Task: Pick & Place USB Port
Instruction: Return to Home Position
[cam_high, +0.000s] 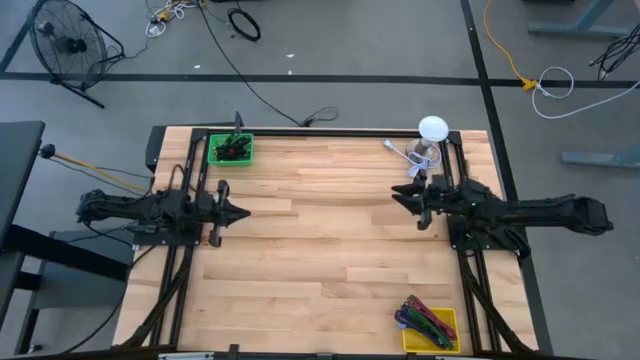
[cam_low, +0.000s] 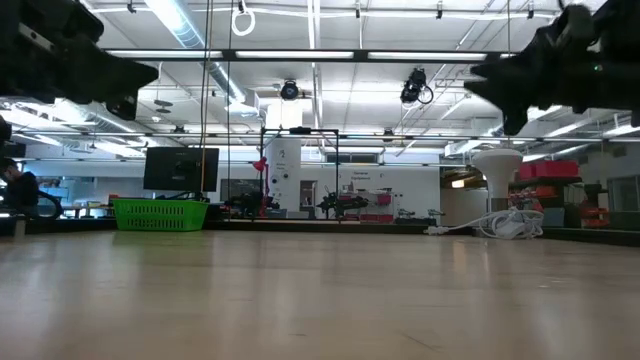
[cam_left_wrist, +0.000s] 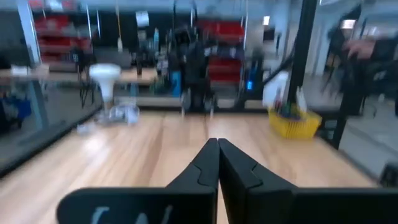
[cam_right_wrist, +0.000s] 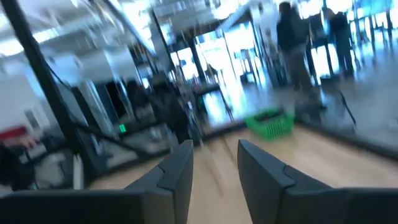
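Note:
A small green basket (cam_high: 230, 150) with dark pieces in it stands at the table's far left; it also shows in the low view (cam_low: 160, 213) and the right wrist view (cam_right_wrist: 268, 123). A yellow tray (cam_high: 431, 326) of coloured cables sits at the near right corner. A white round-topped object (cam_high: 432, 129) with a pale cable (cam_high: 398, 151) stands at the far right. My left gripper (cam_high: 243, 212) hovers shut over the left side of the table (cam_left_wrist: 217, 155). My right gripper (cam_high: 399, 196) hovers open over the right side (cam_right_wrist: 214, 163). Neither touches anything.
The wooden tabletop (cam_high: 330, 240) lies bare between the two grippers. Black frame rails run along both sides of the table (cam_high: 170, 280). People stand in the room beyond the far left, seen in the right wrist view (cam_right_wrist: 292, 43). A fan (cam_high: 65, 45) stands on the floor.

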